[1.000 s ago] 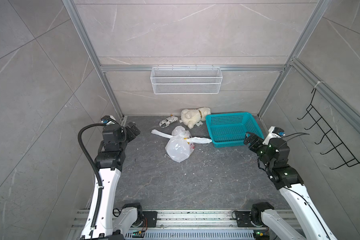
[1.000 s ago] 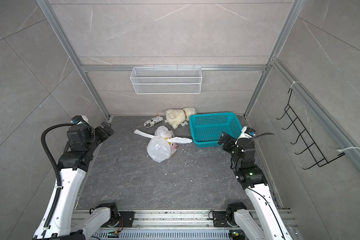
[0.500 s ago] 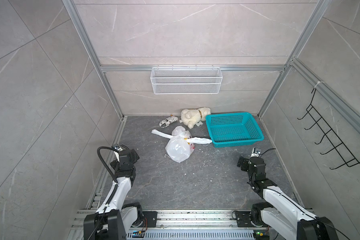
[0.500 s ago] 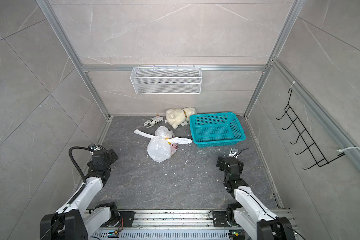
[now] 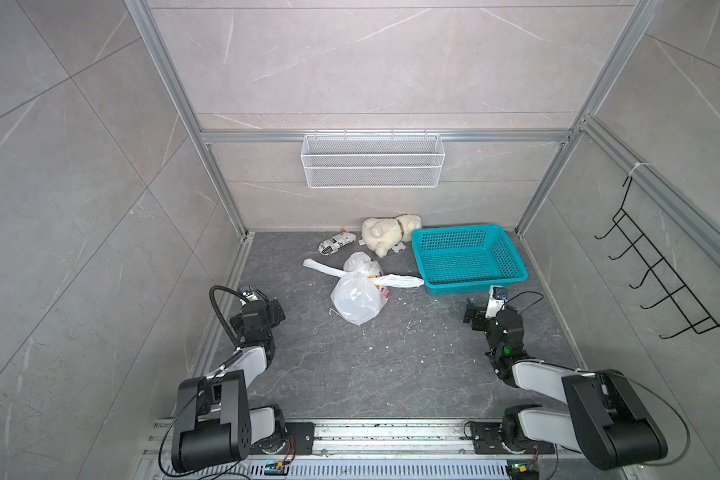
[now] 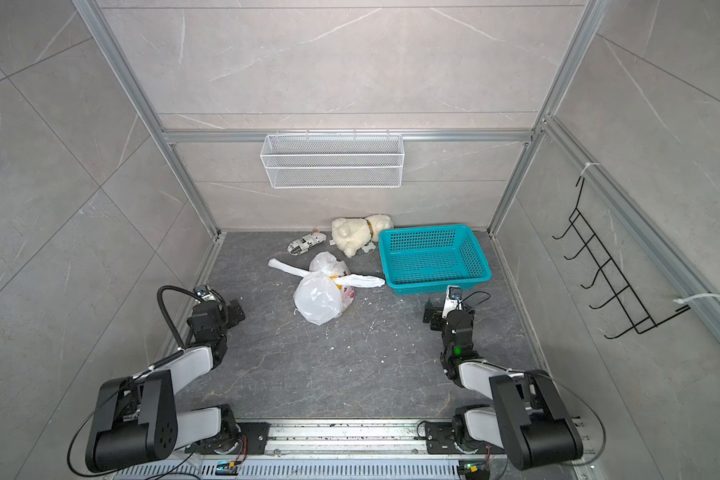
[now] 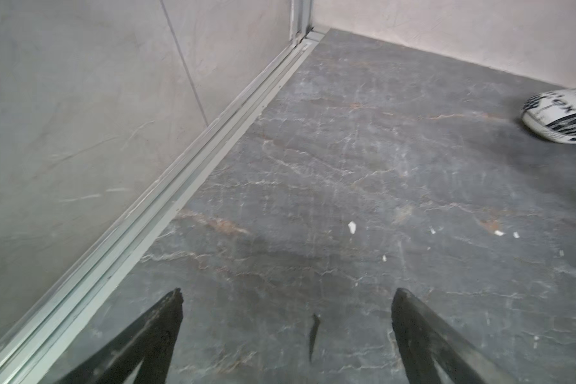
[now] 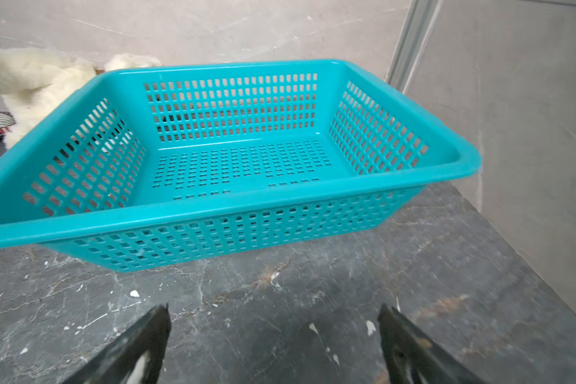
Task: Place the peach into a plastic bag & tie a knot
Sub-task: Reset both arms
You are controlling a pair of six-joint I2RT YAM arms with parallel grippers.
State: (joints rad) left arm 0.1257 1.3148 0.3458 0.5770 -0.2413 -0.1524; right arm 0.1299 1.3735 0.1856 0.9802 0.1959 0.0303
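Left wrist view shows the left end effector [image 7: 287,294] with its two dark fingers spread wide and nothing between them, low over the bench [image 7: 363,173] close to the aluminium rail [image 7: 167,212] along the left wall. A black-and-white printed packet [image 7: 561,114] lies farther ahead near the back wall. In both top views this end effector sits at the left side of the bench, well apart from the plastic bag [image 5: 356,299]. The plastic bag lies on the bench about midway between the side walls, toward the back, with its rounded body nearest the camera and its gathered neck toward the back wall. The knot [image 5: 359,274] sits at that neck, with one white handle strip sticking out to the left and the other to the right. The right tip ends just beside the teal basket [image 5: 474,286]. What the bag contains cannot be made out through the film. A cream plush toy [image 5: 385,239] lies behind the bag against the back wall, between the packet and the basket. Right wrist view shows the right end effector [image 8: 273,311] likewise spread wide and empty, over the bench just in front of the basket's near rim.
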